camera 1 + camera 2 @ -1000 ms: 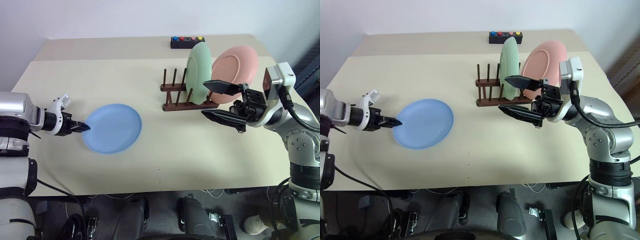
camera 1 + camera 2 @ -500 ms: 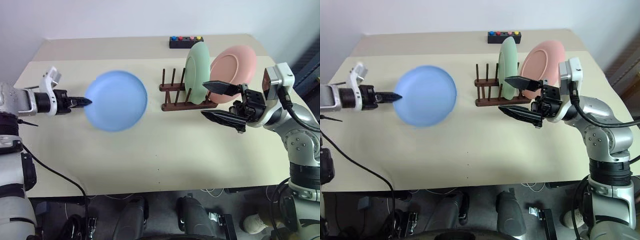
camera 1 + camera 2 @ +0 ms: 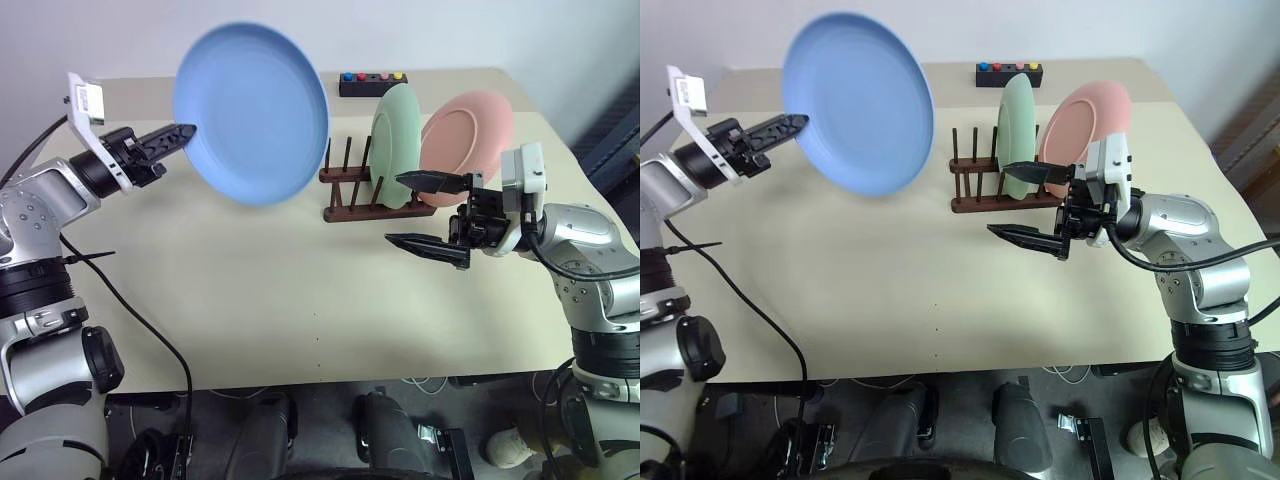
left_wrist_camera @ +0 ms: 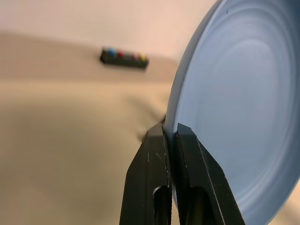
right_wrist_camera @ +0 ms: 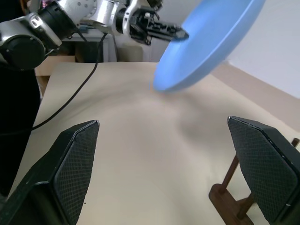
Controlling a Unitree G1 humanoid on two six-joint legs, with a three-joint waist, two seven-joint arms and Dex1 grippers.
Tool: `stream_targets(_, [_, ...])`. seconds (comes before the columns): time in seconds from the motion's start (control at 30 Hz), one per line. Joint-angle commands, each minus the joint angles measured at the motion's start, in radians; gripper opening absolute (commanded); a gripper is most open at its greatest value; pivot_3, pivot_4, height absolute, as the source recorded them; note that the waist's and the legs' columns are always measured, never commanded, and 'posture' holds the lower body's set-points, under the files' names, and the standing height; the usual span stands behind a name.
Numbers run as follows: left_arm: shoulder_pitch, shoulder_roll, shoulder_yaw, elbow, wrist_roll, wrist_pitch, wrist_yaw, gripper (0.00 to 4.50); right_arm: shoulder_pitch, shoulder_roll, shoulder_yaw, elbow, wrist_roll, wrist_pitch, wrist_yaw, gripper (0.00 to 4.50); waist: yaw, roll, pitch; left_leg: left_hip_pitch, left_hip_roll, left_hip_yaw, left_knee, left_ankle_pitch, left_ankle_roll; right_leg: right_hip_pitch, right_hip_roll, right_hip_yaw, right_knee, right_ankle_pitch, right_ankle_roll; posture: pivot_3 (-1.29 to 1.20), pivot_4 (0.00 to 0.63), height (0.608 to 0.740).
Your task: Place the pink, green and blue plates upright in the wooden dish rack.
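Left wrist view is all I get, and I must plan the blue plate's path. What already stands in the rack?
Observer: The green plate and the pink plate stand upright in the wooden dish rack, at its right end.
Operator: Any free slots?
Observer: Yes, the pegs at the rack's left end are bare.
Operator: Where is the other arm?
Observer: The right gripper hangs just in front of the rack, jaws wide open and holding nothing.
Operator: Is my plate off the table?
Observer: Yes, the left gripper holds the blue plate in the air by its rim.
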Motion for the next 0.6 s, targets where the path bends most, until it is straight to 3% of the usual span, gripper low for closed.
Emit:
stream_targets(0.03, [0.024, -0.034, 0.024, -0.088, -0.023, -0.090, 0.036, 0.04, -0.007, 0.011, -0.033, -0.026, 0.000, -0.018, -0.047, 4.50, 0.000, 0.000, 0.000, 0.000, 0.000, 0.000, 0.000, 0.000, 0.000, 0.000, 0.000, 0.000, 0.000, 0.000, 0.000, 0.00, 0.150, 0.740])
stream_targets(0.33, [0.040, -0.103, 0.038, -0.138, -0.087, -0.157, 0.120, 0.04, 0.006, 0.088, -0.031, -0.073, 0.017, 0.003, -0.181, 4.50, 0.000, 0.000, 0.000, 0.000, 0.000, 0.000, 0.000, 0.000, 0.000, 0.000, 0.000, 0.000, 0.000, 0.000, 0.000, 0.00, 0.150, 0.740])
stream_targets(0.6, [0.034, -0.094, 0.017, -0.129, -0.135, -0.121, 0.133, 0.04, -0.039, 0.094, -0.033, -0.033, -0.076, -0.133, -0.208, 4.50, -0.001, 0.000, 0.000, 0.000, 0.000, 0.000, 0.000, 0.000, 0.000, 0.000, 0.001, 0.000, 0.000, 0.000, 0.000, 0.00, 0.150, 0.740])
